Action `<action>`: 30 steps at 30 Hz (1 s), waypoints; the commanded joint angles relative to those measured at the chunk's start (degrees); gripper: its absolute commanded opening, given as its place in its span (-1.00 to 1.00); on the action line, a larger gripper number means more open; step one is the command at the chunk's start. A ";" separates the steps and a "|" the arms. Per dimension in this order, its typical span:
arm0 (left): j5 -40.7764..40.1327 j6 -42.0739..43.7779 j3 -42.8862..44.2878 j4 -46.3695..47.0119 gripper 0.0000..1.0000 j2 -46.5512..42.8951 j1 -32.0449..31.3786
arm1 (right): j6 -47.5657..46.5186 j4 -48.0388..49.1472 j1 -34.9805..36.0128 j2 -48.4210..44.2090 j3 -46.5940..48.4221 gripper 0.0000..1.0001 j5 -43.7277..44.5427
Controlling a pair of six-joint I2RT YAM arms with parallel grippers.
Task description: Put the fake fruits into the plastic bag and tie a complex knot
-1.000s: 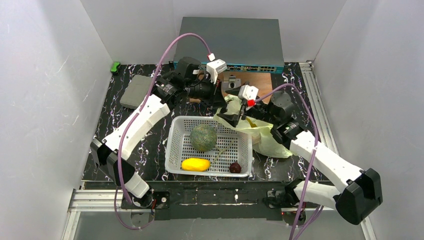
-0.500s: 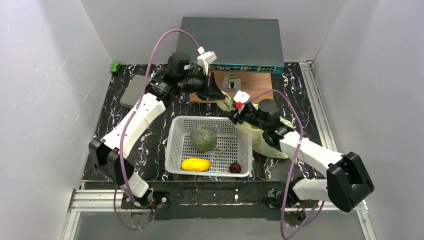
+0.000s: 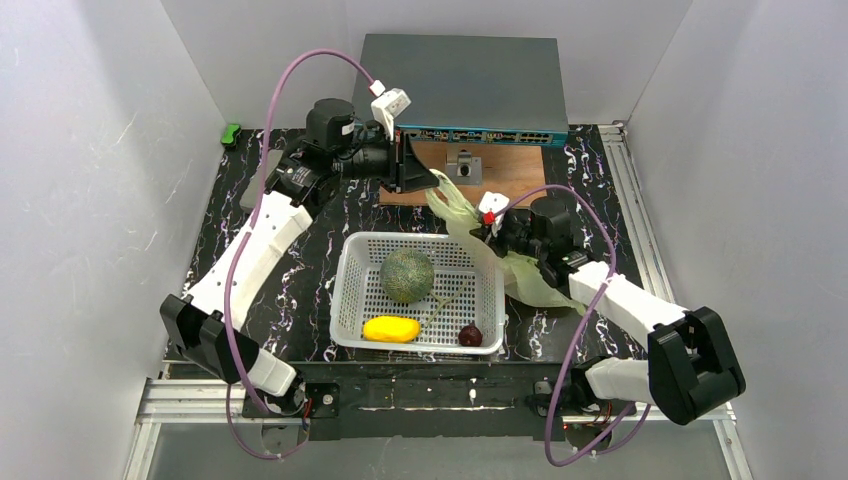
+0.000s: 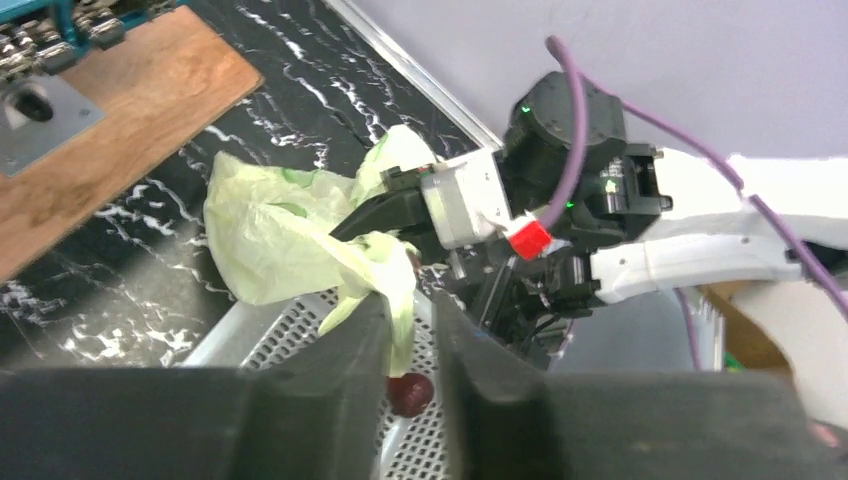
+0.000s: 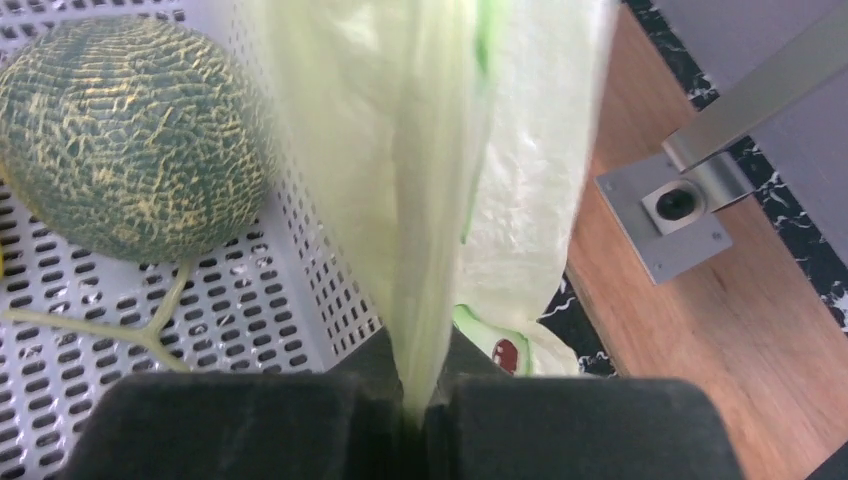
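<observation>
All three views show the plastic bag (image 4: 270, 230), stretched past the white basket's (image 3: 347, 290) far right corner, pinched tight by right gripper as left gripper (image 4: 410, 325) opens, its contents unclear, while overhead the basket holds melon (image 3: 407, 275), mango (image 3: 391, 329) and plum (image 3: 470, 335).

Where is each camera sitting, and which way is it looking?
Top external: above, behind the arms, looking down at the table; both arms show.
Left wrist: on the left arm, looking past its fingers, opening around the plastic bag, toward the right arm.
Right wrist: on the right arm, looking past its fingers along the bag to the melon.
Shared: all three see the bag.
</observation>
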 commanded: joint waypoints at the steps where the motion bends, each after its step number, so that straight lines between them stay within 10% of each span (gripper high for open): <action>1: 10.57 6.93 1.83 -0.10 0.05 -2.88 1.68 | -1.77 -6.95 -1.11 -1.24 2.36 -0.97 -7.74; 3: 17.55 13.71 -1.51 -1.51 0.90 -4.30 4.39 | -2.17 -7.56 -1.29 -1.89 3.12 -0.97 -10.72; 13: 26.16 54.85 -17.81 -6.50 0.96 -6.30 12.30 | -4.36 -10.74 -2.26 -4.18 3.40 -0.97 -18.66; 22: 23.02 39.16 -23.54 27.70 0.87 0.20 -0.71 | -6.53 -12.78 -3.35 -2.80 4.52 -0.97 -19.96; 30: 21.18 22.00 -24.01 48.69 0.17 4.80 -5.49 | -9.51 -16.49 -4.28 -2.68 4.71 -0.97 -22.48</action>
